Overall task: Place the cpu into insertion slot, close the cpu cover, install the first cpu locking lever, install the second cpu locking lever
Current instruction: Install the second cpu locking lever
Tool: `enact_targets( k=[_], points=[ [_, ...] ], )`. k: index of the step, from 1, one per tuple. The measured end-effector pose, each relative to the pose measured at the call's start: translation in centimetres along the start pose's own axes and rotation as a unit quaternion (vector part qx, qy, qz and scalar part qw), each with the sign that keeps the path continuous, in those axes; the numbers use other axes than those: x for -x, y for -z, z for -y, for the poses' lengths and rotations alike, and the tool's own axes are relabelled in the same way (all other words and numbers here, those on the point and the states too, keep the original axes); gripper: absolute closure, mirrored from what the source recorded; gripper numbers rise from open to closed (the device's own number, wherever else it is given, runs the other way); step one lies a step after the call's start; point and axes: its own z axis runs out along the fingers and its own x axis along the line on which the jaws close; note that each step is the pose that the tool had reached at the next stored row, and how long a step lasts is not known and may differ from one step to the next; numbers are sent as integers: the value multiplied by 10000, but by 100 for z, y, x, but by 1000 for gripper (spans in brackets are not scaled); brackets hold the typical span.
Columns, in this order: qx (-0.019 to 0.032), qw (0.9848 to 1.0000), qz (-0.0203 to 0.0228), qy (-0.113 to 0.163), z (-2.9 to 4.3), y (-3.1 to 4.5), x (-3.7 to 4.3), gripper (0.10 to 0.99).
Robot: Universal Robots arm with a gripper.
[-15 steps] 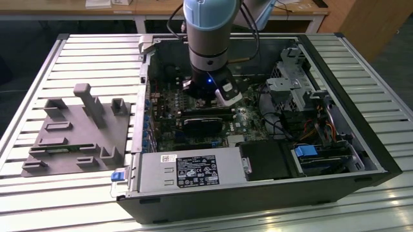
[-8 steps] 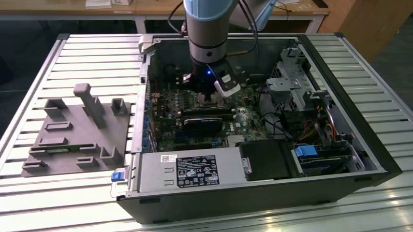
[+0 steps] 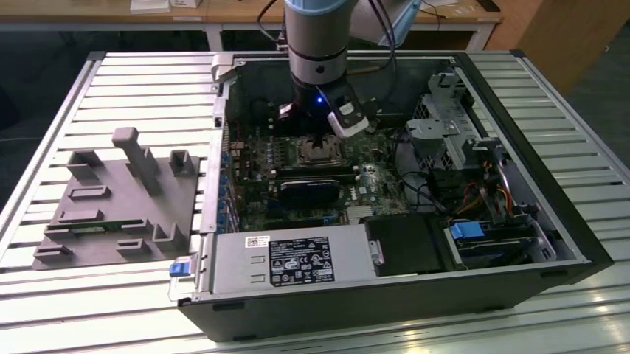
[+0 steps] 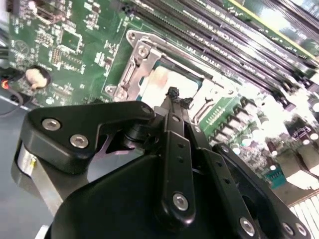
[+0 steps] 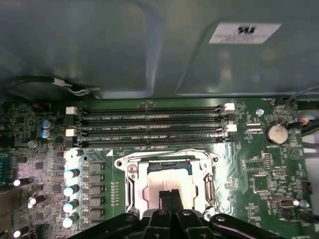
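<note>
CPU, a small flat square chip with a pale silver-grey metal top (image 5: 167,178), is sitting inside the square insertion slot (image 5: 130,185) on the green circuit board (image 5: 249,174), framed by the thin silver metal cpu cover (image 5: 167,158), which is lying flat around it with the chip showing through its window cut-out. In the second wrist view the same chip (image 4: 162,82) is glinting under the cover's frame (image 4: 137,55). Black gripper (image 5: 171,195) is hanging directly above the chip, its two slim fingers (image 5: 165,199) pressed together with no gap between them and nothing pinched (the tips are resting on or just over the metal top; I cannot tell which). At 12 o'clock from the socket in the first wrist view, four long black memory slots (image 5: 149,127) are running side by side. In the exterior view the grey arm (image 3: 317,44) is reaching down into the open black computer case (image 3: 394,302), and at 9 o'clock from the case a grey plastic fixture tray (image 3: 118,199) is lying on the slatted metal table (image 3: 551,96).
</note>
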Motion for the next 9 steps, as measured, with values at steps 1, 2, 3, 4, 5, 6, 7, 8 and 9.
enact_targets(
  k=[1,2,3,4,5,6,7,8,9],
  points=[
    [-1,10000,0,0,-4,23,2,984],
    [-4,10000,1,0,-6,31,2,984],
    [-4,10000,1,0,-6,31,2,984],
    [-4,10000,1,0,-6,31,2,984],
    [-4,10000,1,0,-6,31,3,984],
    [-5,10000,1,0,-6,32,3,984],
    [-5,10000,1,1,-6,32,4,984],
    [-5,10000,1,0,-6,32,4,984],
    [-5,10000,0,0,-6,32,4,984]
  ],
)
